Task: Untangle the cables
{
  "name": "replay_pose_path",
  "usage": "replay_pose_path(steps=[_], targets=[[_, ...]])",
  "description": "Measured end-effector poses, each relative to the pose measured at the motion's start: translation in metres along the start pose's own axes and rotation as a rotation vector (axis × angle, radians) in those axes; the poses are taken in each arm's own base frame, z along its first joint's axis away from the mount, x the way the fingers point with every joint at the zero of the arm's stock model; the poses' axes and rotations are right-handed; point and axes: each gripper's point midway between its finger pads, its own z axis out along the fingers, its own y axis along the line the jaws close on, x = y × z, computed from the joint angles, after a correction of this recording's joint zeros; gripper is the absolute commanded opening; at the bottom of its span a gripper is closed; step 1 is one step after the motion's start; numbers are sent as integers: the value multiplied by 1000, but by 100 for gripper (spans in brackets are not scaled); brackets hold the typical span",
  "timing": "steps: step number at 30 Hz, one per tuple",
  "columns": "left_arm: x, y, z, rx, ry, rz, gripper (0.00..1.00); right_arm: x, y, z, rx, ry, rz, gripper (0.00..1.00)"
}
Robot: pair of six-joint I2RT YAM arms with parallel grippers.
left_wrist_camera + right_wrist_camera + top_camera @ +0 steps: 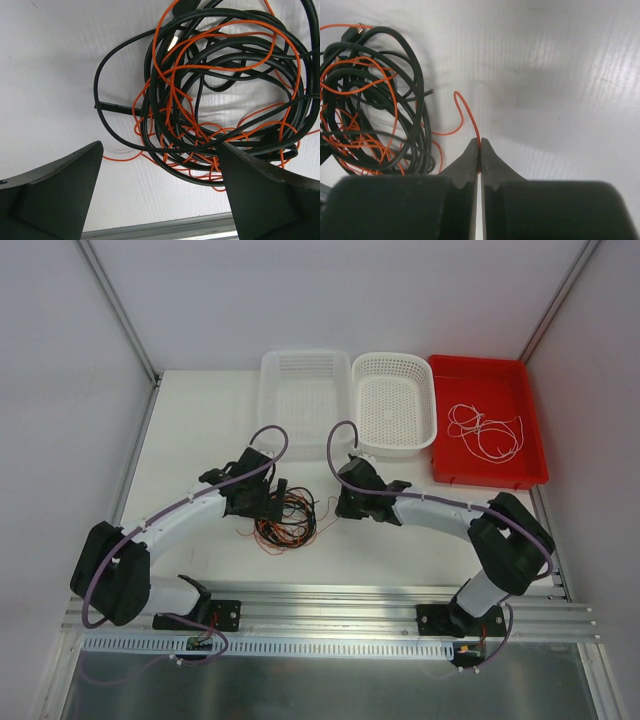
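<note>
Currently the tangle (286, 521) of black and orange cables lies on the white table (195, 435), just 7 o'clock of centre in the top view, between the two grippers.

Left gripper (268, 500): at about 10 o'clock of the tangle. In the left wrist view its fingers (55, 195) are spread wide with nothing between them. The tangle (220, 95) fills the 1 o'clock half of that frame. Its lower loops run behind the finger at 5 o'clock; can't tell whether they touch. One black plug end (107, 105) sticks out at 9 o'clock of the pile.

Right gripper (341, 508): at about 2 o'clock of the tangle. In the right wrist view its fingers (492, 165) are pressed together, clamping one orange wire (463, 112) right at the tips. The wire rises toward 12 o'clock, hooks over to 11, then drops back toward the tangle (370, 100), which sits at 9 o'clock of that frame. The pinched strand lies clear of the pile, on bare table.

One white cable (485, 430) lies apart from the rest, looped loosely in the red tray (535, 465) at 2 o'clock of the table.

White mesh basket (395, 365) sits at 12 o'clock, just beside the tray. Clear basket (300, 362) is at 11 o'clock, next to the mesh one.
</note>
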Motion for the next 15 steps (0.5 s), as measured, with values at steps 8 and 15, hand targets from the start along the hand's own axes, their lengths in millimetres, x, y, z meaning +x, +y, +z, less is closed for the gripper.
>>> replay_pose_path(steps=[8, 15], targets=[[6, 1, 11, -16, 41, 6, 99, -36, 12, -77, -31, -120, -138, 1], [9, 1, 18, -30, 71, 11, 99, -102, 40, -202, -139, -346, -272, 1]])
